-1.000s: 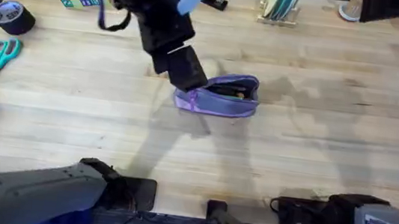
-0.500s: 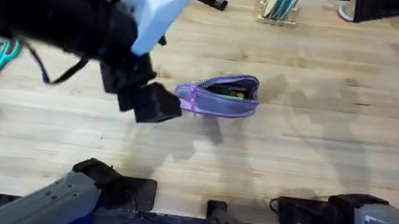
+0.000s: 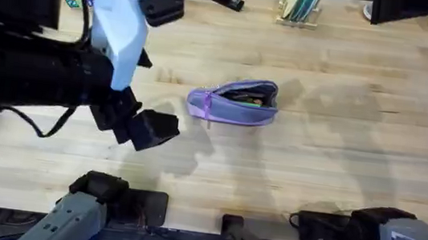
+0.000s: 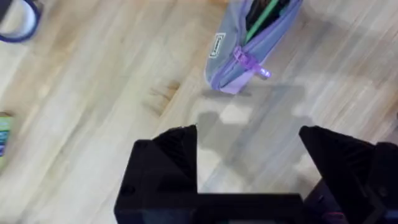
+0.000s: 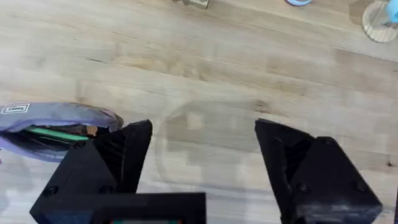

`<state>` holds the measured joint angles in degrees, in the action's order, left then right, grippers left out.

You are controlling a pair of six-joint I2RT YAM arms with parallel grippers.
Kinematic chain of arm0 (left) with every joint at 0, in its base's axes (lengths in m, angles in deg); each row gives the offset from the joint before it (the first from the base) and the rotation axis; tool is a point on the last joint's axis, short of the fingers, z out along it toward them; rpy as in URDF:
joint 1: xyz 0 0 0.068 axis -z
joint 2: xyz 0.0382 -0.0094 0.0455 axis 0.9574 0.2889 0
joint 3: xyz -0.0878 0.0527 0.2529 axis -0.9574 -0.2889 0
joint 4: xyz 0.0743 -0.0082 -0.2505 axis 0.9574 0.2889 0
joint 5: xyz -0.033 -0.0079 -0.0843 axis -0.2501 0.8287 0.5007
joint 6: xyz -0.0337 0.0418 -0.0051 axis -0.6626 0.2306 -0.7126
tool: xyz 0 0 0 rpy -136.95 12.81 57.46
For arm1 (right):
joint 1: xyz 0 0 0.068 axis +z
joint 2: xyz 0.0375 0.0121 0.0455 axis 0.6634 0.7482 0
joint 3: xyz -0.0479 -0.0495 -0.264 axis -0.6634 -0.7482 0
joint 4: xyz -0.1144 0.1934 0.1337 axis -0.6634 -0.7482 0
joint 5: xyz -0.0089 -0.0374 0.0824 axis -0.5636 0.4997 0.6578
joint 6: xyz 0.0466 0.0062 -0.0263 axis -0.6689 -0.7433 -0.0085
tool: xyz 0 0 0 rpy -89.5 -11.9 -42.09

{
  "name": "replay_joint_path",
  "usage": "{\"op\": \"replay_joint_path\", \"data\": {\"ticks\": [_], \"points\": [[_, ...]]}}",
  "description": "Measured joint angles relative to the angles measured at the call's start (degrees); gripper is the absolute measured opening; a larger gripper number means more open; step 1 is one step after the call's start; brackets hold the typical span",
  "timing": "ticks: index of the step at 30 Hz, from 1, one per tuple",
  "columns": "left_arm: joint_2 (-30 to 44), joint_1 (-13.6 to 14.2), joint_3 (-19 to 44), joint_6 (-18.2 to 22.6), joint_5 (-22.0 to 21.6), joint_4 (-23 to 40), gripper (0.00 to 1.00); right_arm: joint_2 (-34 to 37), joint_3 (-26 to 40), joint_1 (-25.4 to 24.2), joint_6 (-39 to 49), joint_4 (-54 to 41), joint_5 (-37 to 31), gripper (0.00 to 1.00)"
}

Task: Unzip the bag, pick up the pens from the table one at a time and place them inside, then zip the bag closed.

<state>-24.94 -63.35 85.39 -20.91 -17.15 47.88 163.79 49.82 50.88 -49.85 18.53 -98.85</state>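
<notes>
The bag (image 3: 233, 100) is seen lying on its side near the centre of the overhead frame, on the table (image 3: 338, 166). Its zipper is open along the top, and a green pen (image 4: 263, 14) and a dark one beside it are seen inside through the gap. The purple zipper pull (image 4: 250, 63) hangs at the bag's left end. No pens are seen lying loose on the wood, so the unzipping and the loading are judged done, and only the zipping shut is left. The left gripper (image 3: 145, 129) is held at the centre left of the overhead frame, just beside the bag but apart from it, its jaws spread and empty. The right gripper (image 5: 202, 162) is likewise spread wide, with nothing between its jaws.
</notes>
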Motion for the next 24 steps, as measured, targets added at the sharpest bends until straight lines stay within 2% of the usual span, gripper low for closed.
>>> {"op": "replay_joint_path", "data": {"ticks": [9,24], "points": [[1.9,-3.6,-4.3,0.0,1.2,-0.8,0.993,0.0,0.0,0.0,-0.2,0.0,3.4,0.995],[4.2,-3.7,-4.3,0.0,-5.5,-2.8,0.993,0.0,0.0,0.0,-0.2,0.0,6.1,0.996]]}}
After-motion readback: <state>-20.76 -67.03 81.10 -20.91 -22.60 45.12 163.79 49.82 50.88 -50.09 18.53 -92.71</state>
